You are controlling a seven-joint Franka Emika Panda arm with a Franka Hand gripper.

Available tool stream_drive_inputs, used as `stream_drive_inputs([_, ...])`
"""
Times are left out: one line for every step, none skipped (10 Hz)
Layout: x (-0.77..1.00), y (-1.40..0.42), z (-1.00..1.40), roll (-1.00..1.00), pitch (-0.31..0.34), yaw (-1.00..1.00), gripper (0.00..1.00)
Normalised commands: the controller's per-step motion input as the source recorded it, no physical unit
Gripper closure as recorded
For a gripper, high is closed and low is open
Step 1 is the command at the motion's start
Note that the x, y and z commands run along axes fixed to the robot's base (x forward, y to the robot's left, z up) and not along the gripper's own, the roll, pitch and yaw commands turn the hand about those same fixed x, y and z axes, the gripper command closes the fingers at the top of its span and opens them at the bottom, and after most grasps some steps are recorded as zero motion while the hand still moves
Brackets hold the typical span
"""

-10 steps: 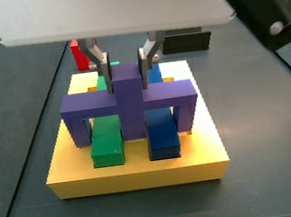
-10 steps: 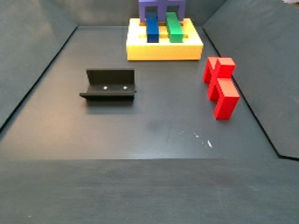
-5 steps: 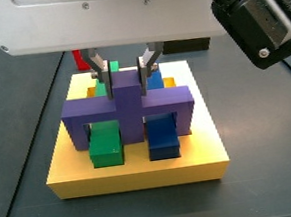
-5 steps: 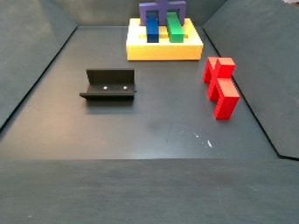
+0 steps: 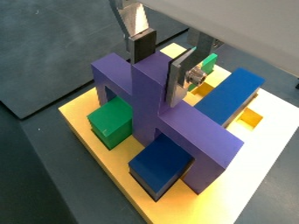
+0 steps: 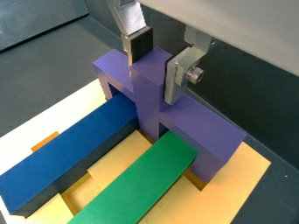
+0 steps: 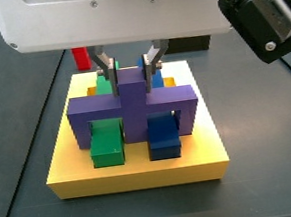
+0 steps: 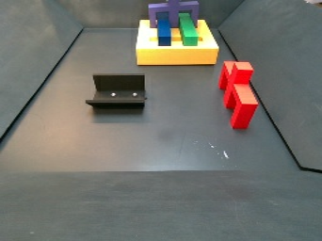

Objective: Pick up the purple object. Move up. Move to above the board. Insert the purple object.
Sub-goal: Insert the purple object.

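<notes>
The purple object [image 7: 132, 104] stands on the board [image 7: 137, 172], its legs astride the green bar [image 7: 106, 144] and the blue bar [image 7: 163, 136]. My gripper [image 7: 128, 67] is directly above it, with a finger on each side of the top of the raised stub, shut on it. Both wrist views show the purple object [image 5: 152, 114] [image 6: 140, 96] with the gripper [image 5: 162, 68] [image 6: 156, 66] pinching the stub. The board [image 8: 176, 55] lies at the far end of the floor in a side view, with the purple object [image 8: 170, 11] at the picture's edge.
One red blocky piece stands on the dark floor to the right. The fixture [image 8: 120, 91] stands left of the middle. The red piece [image 7: 81, 56] shows behind the board. Open slots [image 5: 251, 114] lie in the board beside the blue bar [image 5: 233, 87].
The purple object and my gripper have barely moved; the piece is still over the two bars.
</notes>
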Motion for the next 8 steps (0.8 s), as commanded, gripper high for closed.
stream_drive_inputs([-0.21,-0.1,-0.03,0.05,0.0,0.0,1.0])
stream_drive_inputs([-0.07,-0.15,-0.18,0.18,0.0,0.0,1.0])
stream_drive_inputs([0.0,-0.17,-0.15,0.4,0.066,0.0,1.0])
stream_drive_inputs([0.0,-0.16,-0.15,0.43,0.09,0.0,1.0])
stream_drive_inputs([0.02,-0.12,-0.17,0.45,0.104,0.0,1.0])
stream_drive_inputs([0.03,-0.1,-0.15,0.47,0.119,0.0,1.0])
stream_drive_inputs([0.02,-0.1,-0.16,0.44,0.11,0.0,1.0])
stream_drive_inputs([0.09,-0.03,-0.17,0.37,0.104,0.0,1.0])
